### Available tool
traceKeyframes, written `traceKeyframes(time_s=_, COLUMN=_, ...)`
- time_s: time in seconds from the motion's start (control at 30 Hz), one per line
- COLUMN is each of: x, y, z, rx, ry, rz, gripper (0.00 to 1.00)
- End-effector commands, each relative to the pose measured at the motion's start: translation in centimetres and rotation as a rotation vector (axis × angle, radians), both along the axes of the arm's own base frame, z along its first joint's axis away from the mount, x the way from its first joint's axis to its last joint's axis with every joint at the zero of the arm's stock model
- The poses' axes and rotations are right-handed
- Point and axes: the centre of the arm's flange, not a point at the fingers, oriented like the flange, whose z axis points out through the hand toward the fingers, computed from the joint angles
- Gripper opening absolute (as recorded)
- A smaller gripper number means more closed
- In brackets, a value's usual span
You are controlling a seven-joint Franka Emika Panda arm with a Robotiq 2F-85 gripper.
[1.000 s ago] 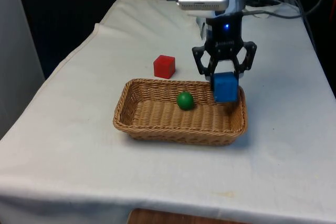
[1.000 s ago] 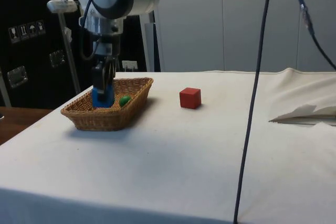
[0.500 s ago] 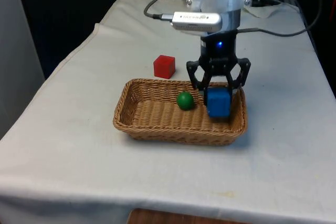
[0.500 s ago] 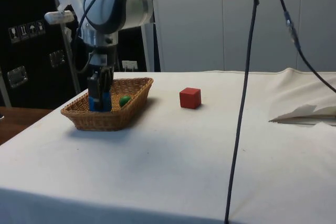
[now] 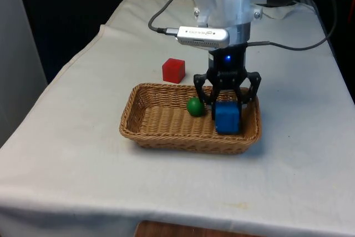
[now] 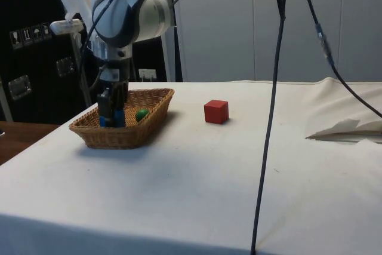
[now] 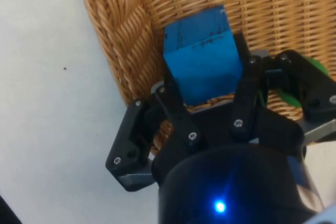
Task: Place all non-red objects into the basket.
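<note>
Tool (image 5: 227,110) pinching blue cube (image 5: 227,117), low inside basket (image 5: 166,137) near its end wall, beside green ball (image 5: 194,106). Your risk: cube catches wicker rim, tips out on release.

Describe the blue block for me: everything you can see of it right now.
The blue block is a solid-looking cube with plain matte faces, a few dark scuffs on the one seen in the wrist view. It is clamped between the fingers of the gripper, hanging slightly tilted, down inside the wicker basket at its end towards the front view's right, close to the wall. Whether it touches the basket floor cannot be told. The green ball lies beside it, apart.
</note>
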Motion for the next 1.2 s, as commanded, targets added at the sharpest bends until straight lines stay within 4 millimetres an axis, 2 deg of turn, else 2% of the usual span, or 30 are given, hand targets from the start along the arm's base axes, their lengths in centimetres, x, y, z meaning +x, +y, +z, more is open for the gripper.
traceKeyframes(time_s=0.0, x=0.1, y=0.0, z=-0.1, rx=0.002, ry=-0.002, rz=-0.004, gripper=0.00)
traceKeyframes(time_s=0.03, x=0.0, y=0.0, z=-0.1, rx=0.002, ry=-0.001, rz=-0.004, gripper=0.02)
traceKeyframes(time_s=0.07, x=0.1, y=0.0, z=-0.1, rx=0.002, ry=-0.002, rz=-0.004, gripper=0.08)
traceKeyframes(time_s=0.37, x=0.0, y=0.0, z=-0.2, rx=0.002, ry=0.000, rz=-0.005, gripper=0.93)
traceKeyframes(time_s=0.4, x=0.0, y=0.0, z=-0.2, rx=0.002, ry=0.000, rz=-0.005, gripper=0.98)
traceKeyframes(time_s=0.6, x=0.0, y=0.0, z=-0.2, rx=0.002, ry=0.000, rz=-0.004, gripper=1.00)
traceKeyframes(time_s=0.7, x=0.0, y=-0.3, z=1.2, rx=0.005, ry=-0.002, rz=-0.025, gripper=1.00)
traceKeyframes(time_s=0.73, x=0.2, y=-0.2, z=0.9, rx=0.004, ry=-0.008, rz=-0.019, gripper=1.00)
traceKeyframes(time_s=0.93, x=-0.2, y=-0.3, z=2.9, rx=0.013, ry=-0.003, rz=-0.052, gripper=1.00)
traceKeyframes(time_s=0.97, x=-0.1, y=-0.3, z=2.6, rx=0.018, ry=-0.003, rz=-0.042, gripper=1.00)
traceKeyframes(time_s=1.03, x=-0.4, y=-0.4, z=3.8, rx=0.017, ry=-0.006, rz=-0.066, gripper=1.00)
traceKeyframes(time_s=1.17, x=-0.7, y=-0.4, z=4.8, rx=0.024, ry=-0.010, rz=-0.080, gripper=1.00)
